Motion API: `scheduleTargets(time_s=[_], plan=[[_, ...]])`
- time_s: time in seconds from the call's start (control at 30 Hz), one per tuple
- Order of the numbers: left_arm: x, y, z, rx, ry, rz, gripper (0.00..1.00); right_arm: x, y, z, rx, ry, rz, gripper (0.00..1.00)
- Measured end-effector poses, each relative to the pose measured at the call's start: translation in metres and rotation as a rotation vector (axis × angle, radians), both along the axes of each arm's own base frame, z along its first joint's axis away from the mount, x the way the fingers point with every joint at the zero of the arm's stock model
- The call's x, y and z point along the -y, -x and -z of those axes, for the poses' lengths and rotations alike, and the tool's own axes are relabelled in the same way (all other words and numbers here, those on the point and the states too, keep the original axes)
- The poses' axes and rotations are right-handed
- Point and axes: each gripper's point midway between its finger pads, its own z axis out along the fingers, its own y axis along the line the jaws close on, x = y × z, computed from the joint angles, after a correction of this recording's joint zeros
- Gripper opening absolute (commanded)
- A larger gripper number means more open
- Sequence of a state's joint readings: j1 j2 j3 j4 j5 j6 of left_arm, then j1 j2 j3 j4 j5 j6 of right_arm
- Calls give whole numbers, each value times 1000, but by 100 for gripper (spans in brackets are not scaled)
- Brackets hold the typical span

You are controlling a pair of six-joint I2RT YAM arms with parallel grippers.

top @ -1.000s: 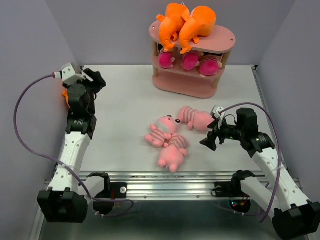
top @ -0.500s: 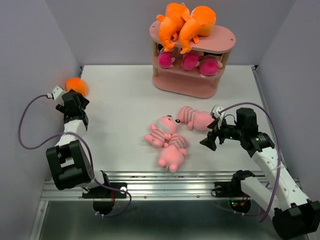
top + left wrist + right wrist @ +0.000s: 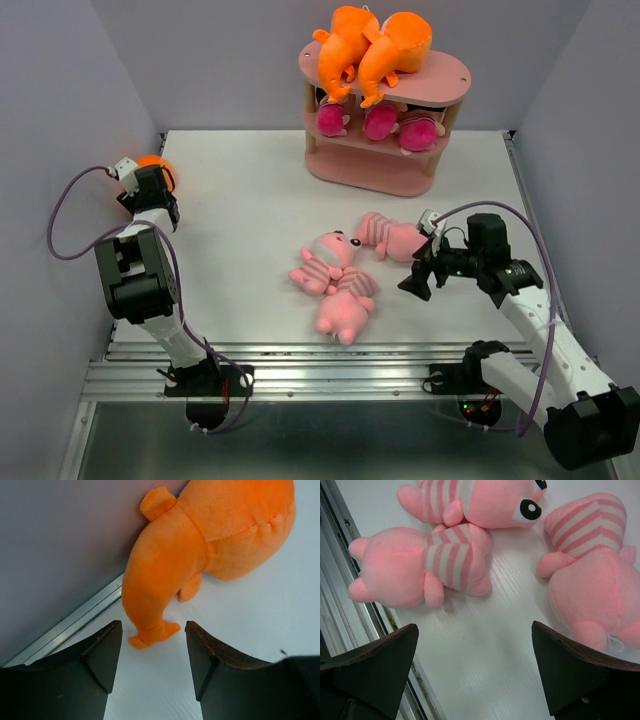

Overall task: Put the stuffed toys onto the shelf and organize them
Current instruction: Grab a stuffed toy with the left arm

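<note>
An orange stuffed toy (image 3: 200, 545) lies against the left wall (image 3: 152, 161). My left gripper (image 3: 152, 650) is part open just in front of it, and the toy's foot lies just ahead of the fingertips, untouched. In the top view that gripper (image 3: 151, 178) sits at the table's far left. Three pink striped pigs (image 3: 325, 262), (image 3: 345, 308), (image 3: 390, 237) lie in a cluster mid-table. My right gripper (image 3: 418, 278) is wide open just right of them, holding nothing. In its wrist view (image 3: 475, 670) two pigs (image 3: 415, 567), (image 3: 595, 570) flank the gap ahead. The pink shelf (image 3: 385, 172) carries orange monsters (image 3: 375, 45) on top and dolls (image 3: 380, 122) on the middle tier.
Grey walls close in the table on the left, right and back. A metal rail (image 3: 350, 360) runs along the near edge. A metal strip (image 3: 75, 622) edges the floor beside the orange toy. The shelf's bottom tier (image 3: 370, 178) shows bare pink.
My left arm has folded back and its gripper has come down in front of the orange toy by the left wall, with the jaws narrowing somewhat. The right arm has barely moved.
</note>
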State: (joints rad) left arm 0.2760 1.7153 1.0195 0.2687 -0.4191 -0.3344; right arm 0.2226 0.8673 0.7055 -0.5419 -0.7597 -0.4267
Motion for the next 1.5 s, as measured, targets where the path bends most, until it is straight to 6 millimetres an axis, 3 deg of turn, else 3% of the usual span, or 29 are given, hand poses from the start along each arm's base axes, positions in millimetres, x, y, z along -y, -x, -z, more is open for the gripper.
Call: scheduleTargets(time_s=[0.17, 0.43, 0.6, 0.7, 0.77, 0.8, 1.2, 1.3, 1.5], plan=[[-1, -20, 13, -72, -23, 26, 65, -1, 0, 5, -20, 2, -7, 100], [-2, -33, 22, -134, -18, 26, 63, -4, 2, 2, -10, -12, -34, 100], [-4, -31, 50, -223, 5, 8, 57, -4, 3, 0, -2, -15, -41, 100], [-3, -24, 64, -267, 22, 1, 49, -4, 3, 0, -2, -15, -41, 100], [-5, -21, 70, -283, 28, -5, 33, -4, 3, 0, 0, -16, -42, 100], [-6, -19, 71, -290, 30, -7, 19, -4, 4, -1, 1, -17, -42, 100], [-5, -18, 72, -301, 45, 43, 0, -2, 2, -1, 2, -18, -32, 100], [11, -23, 69, -269, 92, 129, 0, -2, 2, -1, 2, -18, -32, 100], [72, -29, 42, -163, 200, 343, 0, -2, 3, -3, 11, -20, -32, 100]])
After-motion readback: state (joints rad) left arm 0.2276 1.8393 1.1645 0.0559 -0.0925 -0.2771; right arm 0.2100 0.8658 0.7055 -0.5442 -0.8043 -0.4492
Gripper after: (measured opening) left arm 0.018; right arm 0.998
